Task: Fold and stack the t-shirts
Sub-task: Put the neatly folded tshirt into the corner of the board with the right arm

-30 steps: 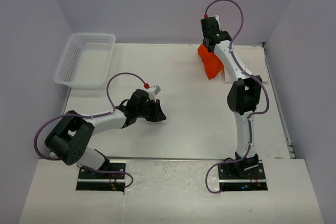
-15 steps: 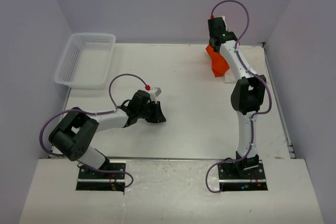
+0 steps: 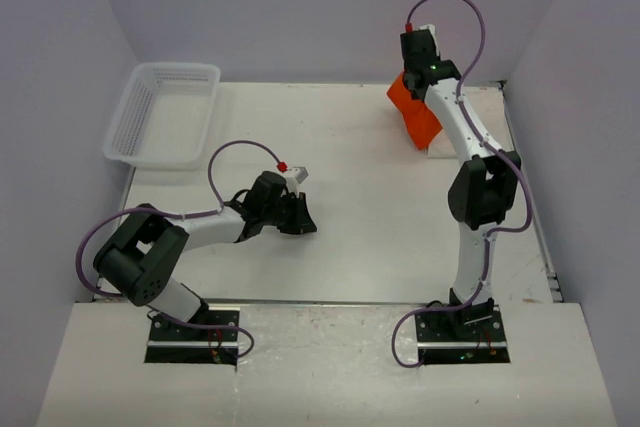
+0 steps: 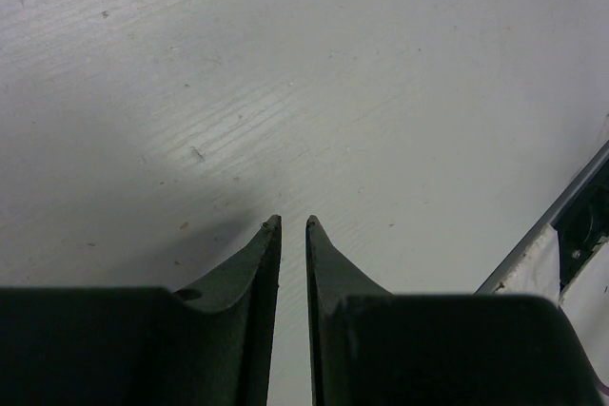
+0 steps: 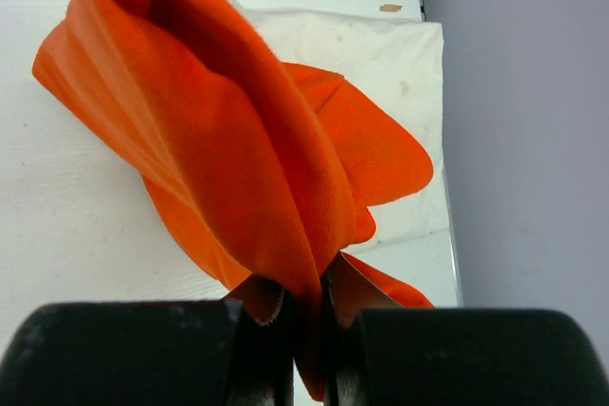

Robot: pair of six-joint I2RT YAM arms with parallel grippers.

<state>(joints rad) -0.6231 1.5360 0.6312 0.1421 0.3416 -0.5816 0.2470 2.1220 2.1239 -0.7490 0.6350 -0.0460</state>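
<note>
The right gripper [image 5: 306, 303] pinches a bunched fold of the bright orange-red short-sleeved cloth t-shirt [image 5: 238, 168] between its 2 fingers. It holds the shirt raised over the far right corner of the white desk [image 3: 370, 217]. The shirt's lower folds hang down onto the plain cream-white cloth t-shirt [image 5: 385, 54], which lies flat against the right edge. The left gripper [image 4: 293, 227] sits low over the bare desk left of centre, its jaws narrowed to a thin slit with nothing between them. A white plastic lattice basket [image 3: 128, 127] stands at the far left corner.
</note>
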